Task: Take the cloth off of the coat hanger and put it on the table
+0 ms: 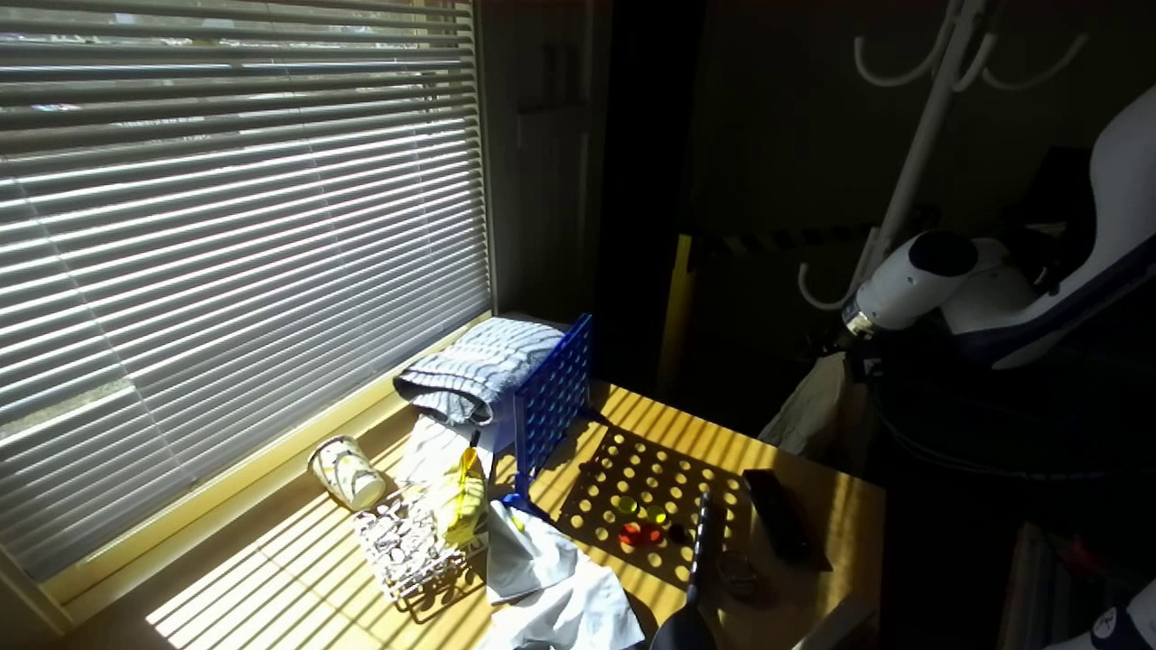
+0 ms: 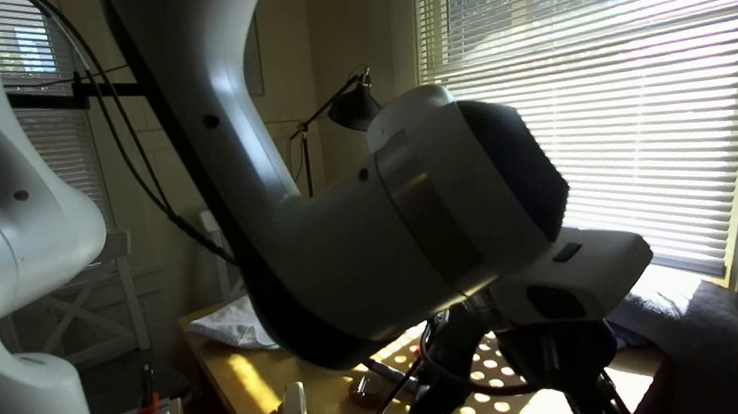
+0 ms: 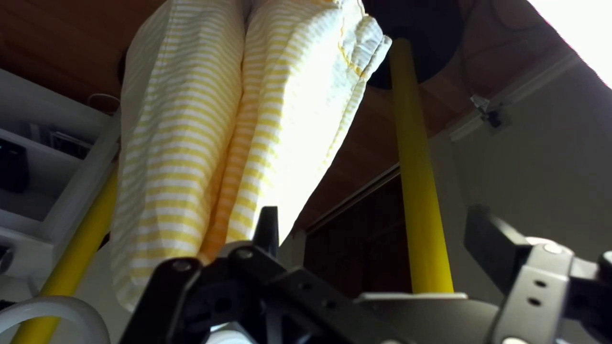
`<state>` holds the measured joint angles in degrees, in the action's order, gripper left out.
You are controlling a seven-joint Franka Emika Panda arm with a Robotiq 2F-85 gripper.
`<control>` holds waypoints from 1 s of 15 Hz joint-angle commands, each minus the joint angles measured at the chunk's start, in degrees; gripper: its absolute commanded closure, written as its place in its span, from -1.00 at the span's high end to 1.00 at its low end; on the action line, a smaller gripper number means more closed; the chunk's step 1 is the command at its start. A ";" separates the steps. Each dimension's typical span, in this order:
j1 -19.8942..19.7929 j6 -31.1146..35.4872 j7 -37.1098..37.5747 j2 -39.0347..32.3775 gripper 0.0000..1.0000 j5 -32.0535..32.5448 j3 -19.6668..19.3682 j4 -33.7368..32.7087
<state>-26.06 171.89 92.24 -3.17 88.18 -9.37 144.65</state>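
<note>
The yellow-and-white striped cloth (image 3: 191, 124) hangs in long folds on the left of the wrist view. It also shows as a pale cloth (image 1: 808, 406) below the gripper in an exterior view. The white coat hanger (image 1: 921, 153) is a stand with curved hooks; a white hook (image 3: 57, 310) shows at lower left in the wrist view. My gripper (image 3: 375, 234) is open with nothing between its fingers. Its left finger overlaps the cloth's right edge; I cannot tell if they touch. The gripper (image 1: 844, 348) is beside a low hook. The wooden table (image 1: 853, 533) stands by the window.
A blue game frame (image 1: 555, 397), a folded grey blanket (image 1: 488, 361), a white cloth (image 1: 560, 587), a wire basket (image 1: 406, 551), a paper cup (image 1: 348, 474) and a black remote (image 1: 777, 515) are on the table. A yellow pole (image 3: 420, 167) stands behind the fingers.
</note>
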 commanded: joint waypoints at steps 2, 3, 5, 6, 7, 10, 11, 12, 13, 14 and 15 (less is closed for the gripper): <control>0.60 -0.14 4.49 -5.30 1.00 4.14 0.64 -3.33; 0.64 -0.06 4.81 -5.86 1.00 4.38 0.70 -3.54; 0.83 -0.08 5.66 -6.68 1.00 4.95 0.73 -3.93; 0.90 -0.03 5.66 -7.05 1.00 4.98 0.73 -4.01; 1.07 -0.41 5.93 -7.00 1.00 5.11 0.75 -3.87; 1.18 -1.04 4.81 -6.62 1.00 3.39 0.76 -2.72; 1.24 -1.51 3.97 -6.36 1.00 2.45 0.81 -2.11; 1.25 -1.77 3.20 -6.33 1.00 1.60 0.86 -1.63; 1.26 -2.00 2.34 -6.29 1.00 0.75 0.93 -1.15; 1.32 -2.46 2.08 -6.07 1.00 0.39 0.96 -0.77; 1.32 -3.06 1.52 -5.74 1.00 -0.35 0.95 -0.23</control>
<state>-25.15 170.77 95.31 -9.38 90.42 -8.71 142.93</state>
